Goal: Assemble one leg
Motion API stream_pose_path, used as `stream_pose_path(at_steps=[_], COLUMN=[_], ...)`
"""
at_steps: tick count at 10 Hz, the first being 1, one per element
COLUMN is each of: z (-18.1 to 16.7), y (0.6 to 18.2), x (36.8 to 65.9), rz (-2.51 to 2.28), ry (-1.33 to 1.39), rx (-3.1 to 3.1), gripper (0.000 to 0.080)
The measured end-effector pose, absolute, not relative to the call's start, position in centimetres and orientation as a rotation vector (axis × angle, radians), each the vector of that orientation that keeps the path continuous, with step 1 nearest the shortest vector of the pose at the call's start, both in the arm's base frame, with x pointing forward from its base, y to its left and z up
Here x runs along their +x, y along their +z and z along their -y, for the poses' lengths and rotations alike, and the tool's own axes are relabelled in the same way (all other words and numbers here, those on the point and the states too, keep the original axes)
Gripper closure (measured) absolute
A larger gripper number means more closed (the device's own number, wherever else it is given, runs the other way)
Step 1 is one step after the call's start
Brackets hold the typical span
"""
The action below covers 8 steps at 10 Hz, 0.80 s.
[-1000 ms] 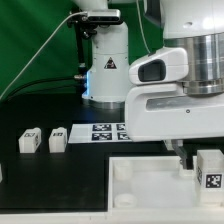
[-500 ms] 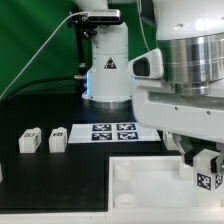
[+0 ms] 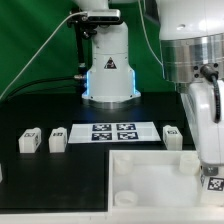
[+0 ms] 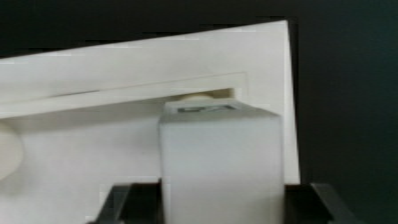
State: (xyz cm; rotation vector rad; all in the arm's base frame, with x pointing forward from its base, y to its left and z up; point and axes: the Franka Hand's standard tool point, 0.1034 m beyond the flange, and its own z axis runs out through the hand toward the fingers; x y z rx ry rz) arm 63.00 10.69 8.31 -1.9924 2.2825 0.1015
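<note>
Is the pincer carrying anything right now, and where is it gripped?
Yes: the pincer holds a leg, clamped on its two side faces at the near end; its tagged far end points toward the white panel.

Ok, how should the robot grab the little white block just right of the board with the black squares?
Probably from straight above, closing on the two plain sides of that leg, around its middle. It sits on the table at the exterior view's right of the marker board, apart from it, so both sides look free.

A marker board [image 3: 113, 131] lies behind a large white panel [image 3: 150, 175], apparently not touching.
</note>
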Motion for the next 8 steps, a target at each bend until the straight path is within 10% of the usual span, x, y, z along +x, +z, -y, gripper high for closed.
stream_pose_path(at_steps=[5, 8], z=[-10.73, -10.71], y=[7.31, 7.31], x=[62.38, 62.26], rz=[-1.666, -1.302], ry=[0.03, -0.003], rx=[-2.515, -2.72], gripper=[0.0167, 0.0153])
